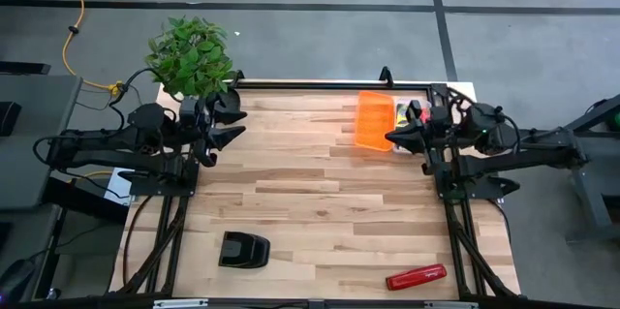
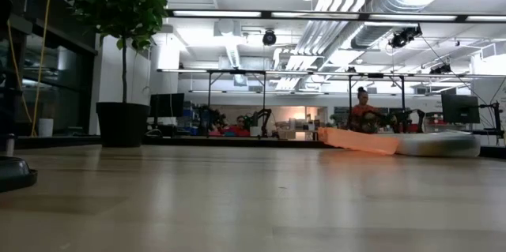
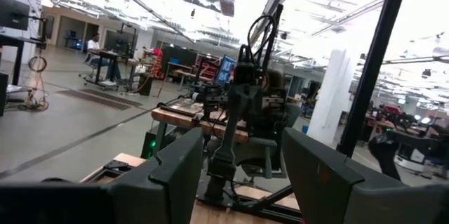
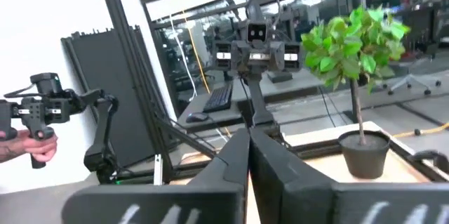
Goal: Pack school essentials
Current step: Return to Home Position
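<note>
Packing looks done: the orange supply box (image 1: 374,120) sits just off the tips of your right gripper (image 1: 395,137), which is pressed closed and empty. Your left gripper (image 1: 232,122) gapes wide, empty. Nothing to pack lies loose near either; only parking remains.

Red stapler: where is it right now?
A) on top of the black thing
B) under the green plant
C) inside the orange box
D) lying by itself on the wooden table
D: the high view shows the red stapler lying alone on the bare wood of the table, far from the orange supply box.
</note>
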Robot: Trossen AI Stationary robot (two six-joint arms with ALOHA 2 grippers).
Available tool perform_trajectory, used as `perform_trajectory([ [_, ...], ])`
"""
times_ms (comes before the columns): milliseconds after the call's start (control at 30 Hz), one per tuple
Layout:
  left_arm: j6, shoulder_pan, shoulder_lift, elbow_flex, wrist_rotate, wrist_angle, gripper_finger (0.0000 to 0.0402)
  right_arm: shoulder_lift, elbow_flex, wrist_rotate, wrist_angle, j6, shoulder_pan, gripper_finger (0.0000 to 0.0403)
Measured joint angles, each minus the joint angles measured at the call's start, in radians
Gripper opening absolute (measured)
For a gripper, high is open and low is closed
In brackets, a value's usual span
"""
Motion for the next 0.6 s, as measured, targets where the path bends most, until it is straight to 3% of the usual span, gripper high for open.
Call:
perform_trajectory([
  [233, 0.043, -0.001, -0.038, 0.0, 0.043, -0.075, 0.0169, -0.022, 0.0, -0.003, -0.03, -0.041, 0.0, 0.0],
  [333, 0.045, -0.001, -0.053, 0.0, 0.074, -0.175, 0.0126, -0.02, 0.0, -0.015, -0.041, -0.036, 0.0, 0.0],
  [500, 0.099, -0.001, -0.071, -0.007, 0.132, -0.284, 0.0016, -0.02, 0.0, -0.018, -0.041, -0.039, 0.0, 0.0],
  [600, 0.103, -0.001, -0.104, -0.087, 0.139, -0.204, 0.0013, -0.02, 0.0, -0.014, -0.041, -0.02, 0.0, 0.0],
])
